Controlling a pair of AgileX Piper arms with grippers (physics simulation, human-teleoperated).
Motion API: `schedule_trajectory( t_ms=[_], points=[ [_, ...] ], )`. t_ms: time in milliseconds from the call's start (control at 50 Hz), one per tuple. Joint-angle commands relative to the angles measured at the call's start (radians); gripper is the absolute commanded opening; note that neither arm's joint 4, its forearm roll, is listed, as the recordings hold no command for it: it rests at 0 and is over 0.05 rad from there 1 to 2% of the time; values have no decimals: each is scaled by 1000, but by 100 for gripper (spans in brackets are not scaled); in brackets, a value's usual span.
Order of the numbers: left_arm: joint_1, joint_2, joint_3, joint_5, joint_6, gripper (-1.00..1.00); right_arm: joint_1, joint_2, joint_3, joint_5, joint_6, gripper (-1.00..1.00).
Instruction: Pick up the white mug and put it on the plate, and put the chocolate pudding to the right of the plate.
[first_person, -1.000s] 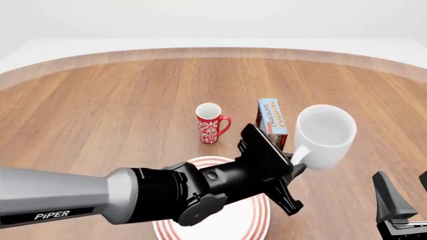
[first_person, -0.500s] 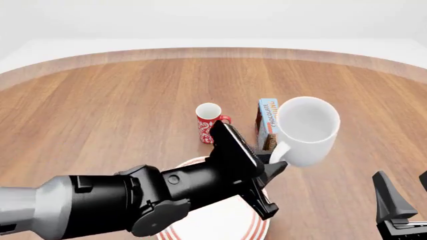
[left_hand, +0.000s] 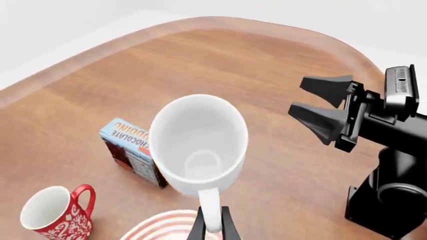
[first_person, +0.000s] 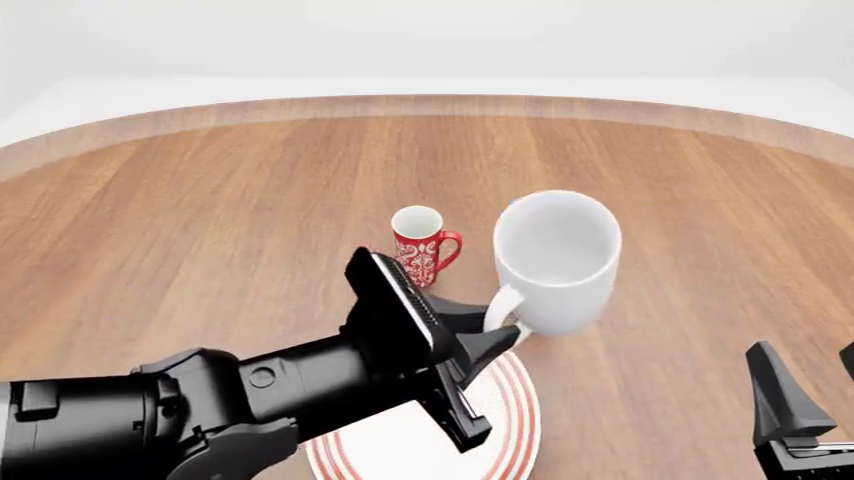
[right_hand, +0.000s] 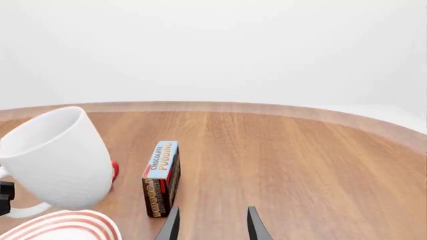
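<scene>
My left gripper (first_person: 497, 326) is shut on the handle of the white mug (first_person: 557, 262) and holds it tilted in the air over the far right rim of the red-ringed plate (first_person: 518, 418). In the left wrist view the mug (left_hand: 199, 142) opens toward the camera, with the fingertips (left_hand: 212, 226) pinching its handle. The chocolate pudding (left_hand: 130, 150) stands upright on the table beyond the plate (left_hand: 163, 225); the front view hides it behind the mug. It shows in the right wrist view (right_hand: 162, 177) beside the mug (right_hand: 57, 157). My right gripper (first_person: 811, 388) is open and empty at the near right.
A red patterned mug (first_person: 420, 245) stands upright beyond the plate, left of the pudding, also in the left wrist view (left_hand: 57, 215). The right arm (left_hand: 390, 150) with its open gripper (left_hand: 317, 100) stands to the right of the plate. The round table's far edge (first_person: 427, 100) curves behind.
My left gripper has carried the white mug leftward and nearer, from right of the pudding to over the plate's far rim, now covering the pudding in the front view. The right arm is unmoved.
</scene>
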Motion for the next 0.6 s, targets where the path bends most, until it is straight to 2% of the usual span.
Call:
schedule_trajectory(
  t_ms=[20, 180, 600],
  points=[
    [34, -84, 77, -16, -9, -100, -2, 0, -4, -2, -1, 100],
    [86, -160, 137, -20, -21, -100, -1, 0, -5, -1, -2, 100],
    [124, -228, 249, -40, -31, -100, -1, 0, -5, 0, -2, 100]
  ],
)
